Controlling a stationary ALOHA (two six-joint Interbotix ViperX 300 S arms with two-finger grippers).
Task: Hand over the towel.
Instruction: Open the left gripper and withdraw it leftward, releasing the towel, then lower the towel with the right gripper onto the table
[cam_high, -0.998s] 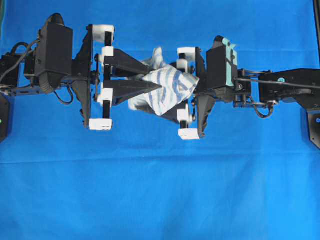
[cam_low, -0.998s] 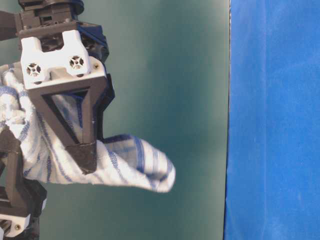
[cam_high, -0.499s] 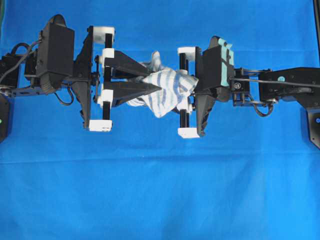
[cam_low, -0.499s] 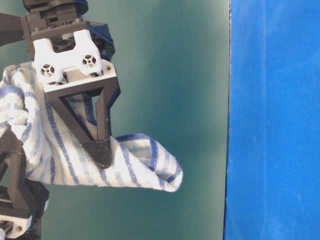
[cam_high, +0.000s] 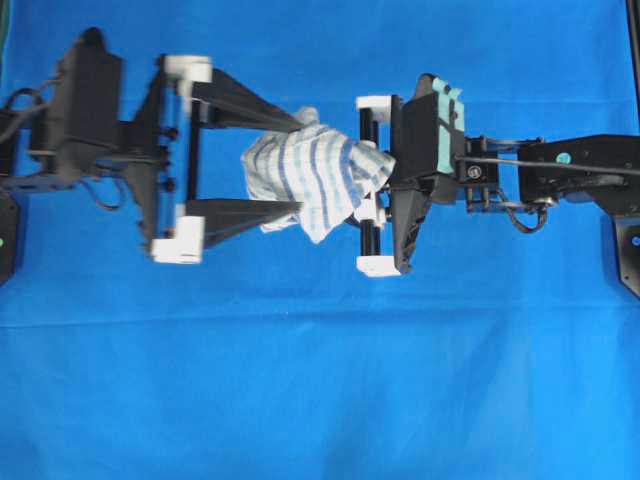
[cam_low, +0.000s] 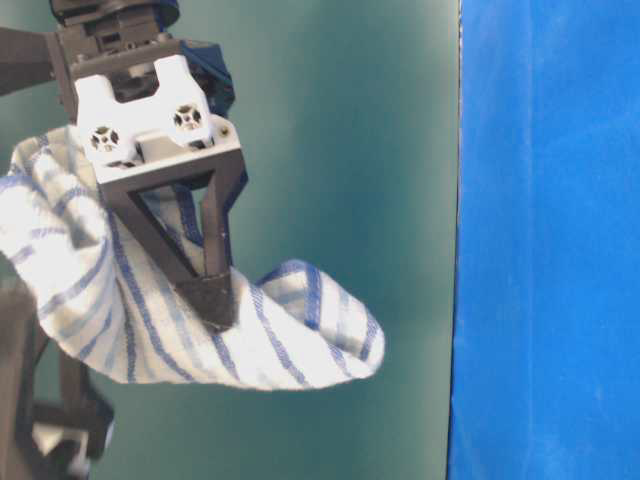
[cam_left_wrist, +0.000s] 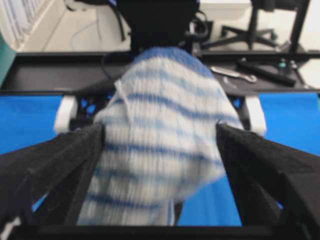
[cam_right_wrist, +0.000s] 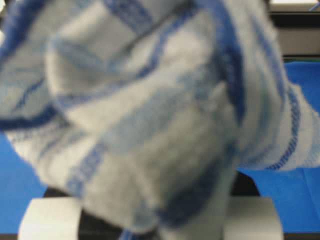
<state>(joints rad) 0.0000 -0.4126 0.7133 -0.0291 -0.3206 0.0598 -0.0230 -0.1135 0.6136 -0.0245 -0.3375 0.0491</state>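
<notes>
Black arms, white finger mounts (cam_high: 181, 240), teal-taped right wrist (cam_high: 452, 125), loose cables

There was one towel (cam_high: 312, 178), white with blue stripes, and one blue sheet (cam_high: 320, 380) under everything. Two arms showed in the overhead view, each with one gripper, so two grippers: the left gripper (cam_high: 290, 160) and the right gripper (cam_high: 372, 185). In the left wrist view two black fingers (cam_left_wrist: 47, 172) stood either side of that single towel.
</notes>
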